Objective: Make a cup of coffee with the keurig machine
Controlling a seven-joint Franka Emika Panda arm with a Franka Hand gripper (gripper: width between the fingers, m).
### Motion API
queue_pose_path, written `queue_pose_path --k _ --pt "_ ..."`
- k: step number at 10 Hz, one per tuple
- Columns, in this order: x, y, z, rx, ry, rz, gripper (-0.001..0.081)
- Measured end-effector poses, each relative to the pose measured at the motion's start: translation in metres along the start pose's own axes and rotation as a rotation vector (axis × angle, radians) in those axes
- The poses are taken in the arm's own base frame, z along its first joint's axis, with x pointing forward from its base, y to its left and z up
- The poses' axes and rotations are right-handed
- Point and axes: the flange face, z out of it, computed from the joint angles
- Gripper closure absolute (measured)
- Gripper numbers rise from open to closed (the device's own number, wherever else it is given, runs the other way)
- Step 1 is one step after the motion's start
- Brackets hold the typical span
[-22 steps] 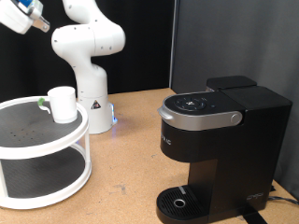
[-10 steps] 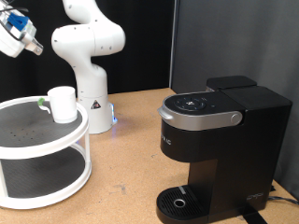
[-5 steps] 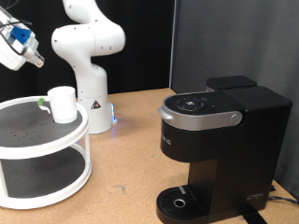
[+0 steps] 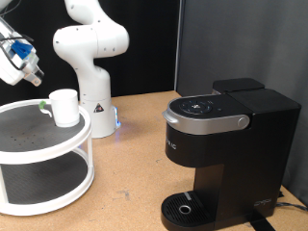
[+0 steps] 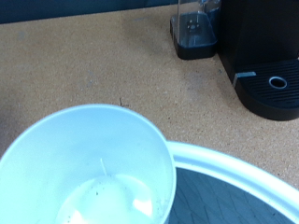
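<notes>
1. Black curtains back a tan cork-like counter (image 4: 135, 164), on which stand a white two-tier round stand (image 4: 58, 159) and the keurig machine (image 4: 226, 144), its lid handle down and its drip tray bare.
2. At the exterior view's left edge hangs the pincer (image 4: 34, 77), above the stand; its fingers are too small there and absent from the wrist view, so I cannot tell whether it is open or closed. Nothing shows between them.
3. Just below the pincer and slightly toward the exterior view's right sits the cup (image 4: 64, 107), upright on the stand's upper tier with something small and green at its side. Cup and pincer are apart, not touching.
4. Seen from the wrist, the cup (image 5: 89, 168) fills the near field with its mouth open toward the camera and its inside empty, so the pincer is nearly over its rim, with the stand's white rim (image 5: 234, 173) alongside.
5. My judgement is that the cup is rigid glazed ceramic: light enough for one pincer, smooth and rather slippery, and liable to chip if knocked against the stand.
6. Its wall looks like the likeliest hold, one finger inside and one outside the rim; where the handle faces I cannot tell.
7. Far from the pincer, across the counter, stands the keurig machine (image 5: 266, 56).
</notes>
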Motion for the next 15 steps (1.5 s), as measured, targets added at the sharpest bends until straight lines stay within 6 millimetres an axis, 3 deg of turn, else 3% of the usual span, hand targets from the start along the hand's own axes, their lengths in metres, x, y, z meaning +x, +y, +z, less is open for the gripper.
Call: queue_pose_path --k 1,3,4,5,8,15 --pt "-0.002 0.002 0.004 -0.006 -0.004 -0.005 0.0500" --pt "-0.008 0.003 0.012 0.009 -0.004 -0.011 0.0224" --pt "-0.010 0.003 0.017 0.019 -0.005 -0.011 0.0224" --pt "-0.012 0.004 0.022 0.023 -0.007 -0.007 0.0060" --pt "-0.018 0.008 0.040 0.010 -0.021 0.004 0.0003" --pt "-0.026 0.011 0.065 0.007 -0.037 0.008 0.0003"
